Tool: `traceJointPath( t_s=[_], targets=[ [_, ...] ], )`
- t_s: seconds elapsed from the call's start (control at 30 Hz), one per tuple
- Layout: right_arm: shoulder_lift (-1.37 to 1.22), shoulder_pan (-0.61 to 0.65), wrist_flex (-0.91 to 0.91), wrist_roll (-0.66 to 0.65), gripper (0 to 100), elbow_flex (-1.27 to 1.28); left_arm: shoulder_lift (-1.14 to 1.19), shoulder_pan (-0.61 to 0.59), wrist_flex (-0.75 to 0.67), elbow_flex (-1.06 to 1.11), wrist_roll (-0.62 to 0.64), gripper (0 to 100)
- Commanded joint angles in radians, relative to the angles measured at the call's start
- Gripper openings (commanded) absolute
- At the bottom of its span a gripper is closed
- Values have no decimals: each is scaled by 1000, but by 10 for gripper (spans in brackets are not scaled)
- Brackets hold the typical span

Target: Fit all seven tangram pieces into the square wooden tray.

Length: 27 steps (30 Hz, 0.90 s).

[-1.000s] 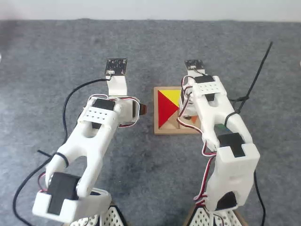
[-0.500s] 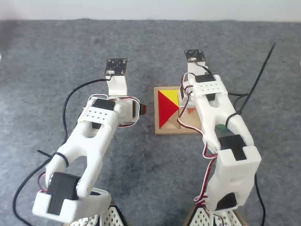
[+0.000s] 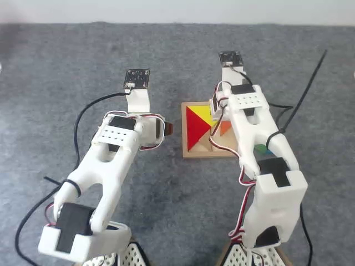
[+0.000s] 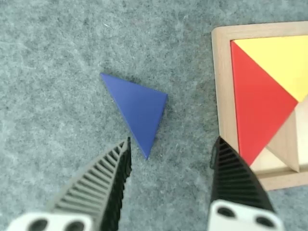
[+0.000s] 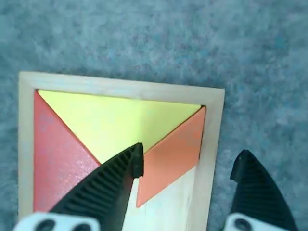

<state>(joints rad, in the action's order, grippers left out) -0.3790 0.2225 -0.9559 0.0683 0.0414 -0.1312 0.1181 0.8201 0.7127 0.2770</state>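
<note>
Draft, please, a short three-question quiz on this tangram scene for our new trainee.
1. True or false: the left gripper and the right gripper are both open.
2. Which piece lies outside the square wooden tray? A red, B blue, C yellow.
3. Fill in: inside the tray, the yellow triangular piece sits between the red triangular piece and the ___ piece.

Key
1. True.
2. B: the blue triangular piece lies on the grey carpet, in front of the left gripper.
3. The orange piece.

Right arm [image 3: 255, 130] hides tray [image 3: 185, 151] right side; green piece [image 3: 259, 148] under it mostly covered, perhaps triangle.
</note>
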Motion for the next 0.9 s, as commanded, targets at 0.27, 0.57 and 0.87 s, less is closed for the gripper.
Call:
traceJointPath(
  t_s=[0.27, 0.57, 0.87],
  targets=[
    [-47, 33, 10, 3, 296, -51, -6, 3, -17, -25, -11, 254],
    [-79, 35, 8, 3, 296, -74, -6, 3, -17, -25, -11, 254],
    [-79, 19, -140, 2, 159, -74, -9, 0, -17, -25, -11, 254]
  ],
)
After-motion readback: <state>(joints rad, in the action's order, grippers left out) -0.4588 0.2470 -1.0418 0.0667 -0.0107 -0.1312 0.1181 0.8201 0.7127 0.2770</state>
